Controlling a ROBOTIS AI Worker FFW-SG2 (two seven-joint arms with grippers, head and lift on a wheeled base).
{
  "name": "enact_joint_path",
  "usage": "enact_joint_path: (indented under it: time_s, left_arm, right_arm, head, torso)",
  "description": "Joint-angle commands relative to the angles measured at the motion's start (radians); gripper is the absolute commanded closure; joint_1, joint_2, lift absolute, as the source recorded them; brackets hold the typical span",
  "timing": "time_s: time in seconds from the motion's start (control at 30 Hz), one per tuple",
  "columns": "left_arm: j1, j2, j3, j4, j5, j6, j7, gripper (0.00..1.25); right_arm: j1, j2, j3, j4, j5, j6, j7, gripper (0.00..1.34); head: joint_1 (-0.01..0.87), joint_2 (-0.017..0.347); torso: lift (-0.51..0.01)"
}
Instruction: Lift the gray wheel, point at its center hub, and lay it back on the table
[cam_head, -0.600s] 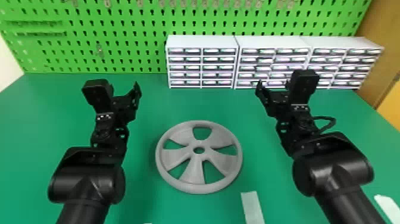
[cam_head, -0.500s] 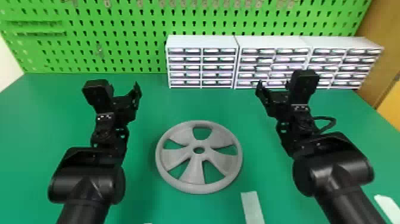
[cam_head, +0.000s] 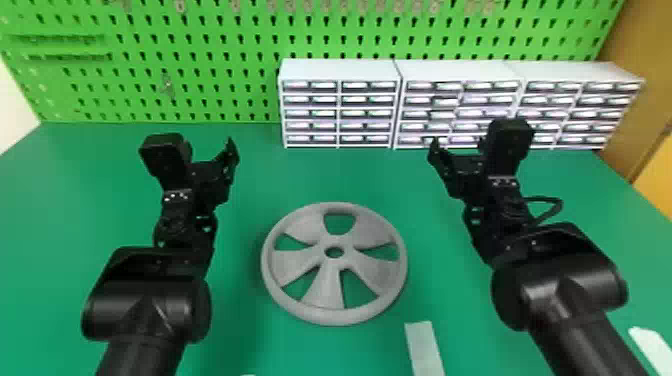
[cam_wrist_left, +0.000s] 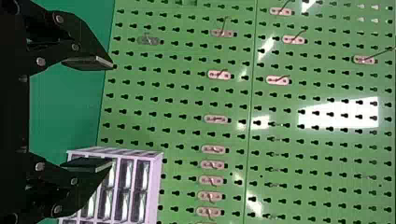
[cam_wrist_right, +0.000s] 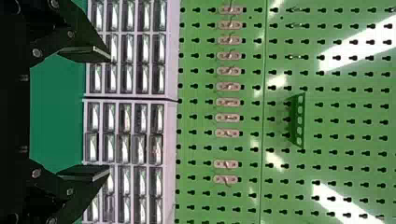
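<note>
Green pegboard (cam_head: 240, 107) rises behind our green tabletop (cam_head: 310, 175). We have the left claw (cam_head: 208, 150) and right claw (cam_head: 458, 145) spread wide, both empty. Between them and nearer us, our gray wheel (cam_head: 327, 290) lies flat on the tabletop. Farther back, we see 3 white drawer units (cam_head: 340, 70) side by side.

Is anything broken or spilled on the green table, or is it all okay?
Nothing stands out. The wheel lies flat on the table, with no break showing. The white drawers stand in a neat row at the back, and I see no spill.
</note>
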Motion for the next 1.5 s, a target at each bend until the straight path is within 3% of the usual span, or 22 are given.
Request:
enact_joint_path:
  time_s: [0.0,0.3,0.57,1.03,1.47]
  left_arm:
    - [-0.001,0.000,-0.001,0.000,-0.001,0.000,0.000,0.51]
    - [0.017,0.002,0.005,-0.017,-0.003,0.000,0.000,0.51]
    - [0.047,0.002,0.000,-0.049,-0.005,0.000,0.001,0.51]
    - [0.099,0.002,-0.003,-0.072,-0.012,-0.002,0.000,0.51]
    - [0.120,0.009,-0.008,-0.092,-0.023,0.000,0.000,0.51]
  right_arm:
    - [-0.002,0.000,0.003,0.000,-0.001,0.002,0.000,0.42]
    - [-0.011,0.005,0.009,-0.006,-0.015,0.032,0.000,0.42]
    - [-0.032,0.020,0.006,-0.057,-0.046,0.170,0.000,0.42]
    - [-0.110,0.041,-0.002,-0.152,-0.074,0.556,0.000,0.42]
    - [-0.249,0.052,0.001,-0.140,-0.229,0.984,0.000,0.42]
  head:
    - [0.692,0.048]
    - [0.692,0.048]
    - [0.692,0.048]
    - [0.692,0.048]
    - [0.692,0.048]
  torso:
    - [-0.096]
    - [-0.096]
    - [-0.096]
    - [-0.096]
    - [-0.096]
